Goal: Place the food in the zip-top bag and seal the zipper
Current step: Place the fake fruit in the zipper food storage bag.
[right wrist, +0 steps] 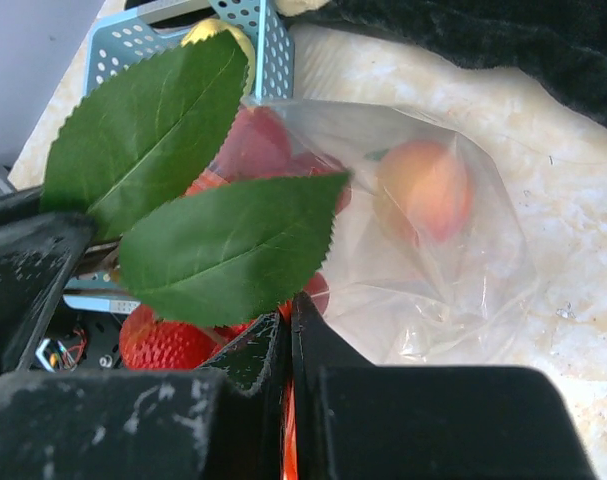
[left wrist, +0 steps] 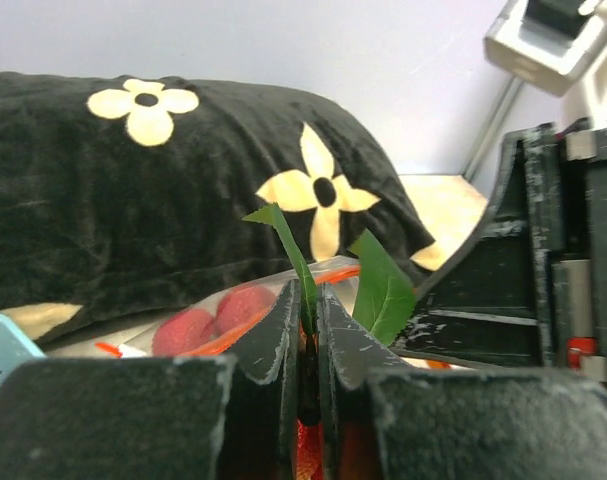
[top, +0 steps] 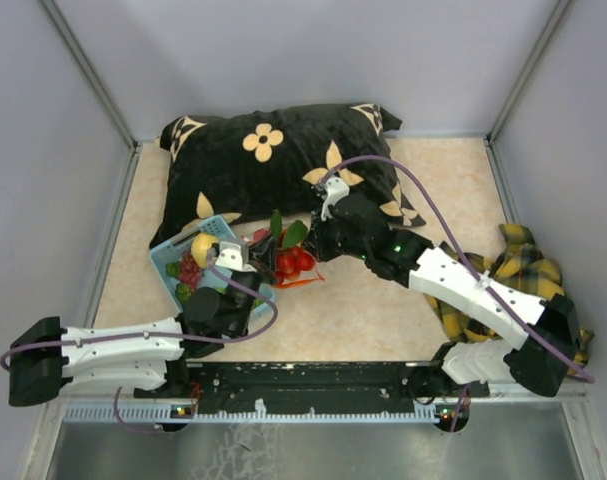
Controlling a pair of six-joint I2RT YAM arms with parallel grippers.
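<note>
Presently the zip-top bag [right wrist: 453,290] is found just at 6 o'clock of the pillow [top: 243,170] and at 3 o'clock of the basket [right wrist: 273,40], with a peach [right wrist: 423,190] and strawberries [right wrist: 258,140] inside. Its mouth edge is pinched from the 3 o'clock side by the fully closed right gripper [right wrist: 289,325], the zipper [right wrist: 286,445] showing between the fingers. The left gripper [left wrist: 310,310] is narrowed onto the stem of a leafy red fruit [right wrist: 233,245], held right at the bag's open mouth. The mouth is therefore judged to lie right at this fruit.
</note>
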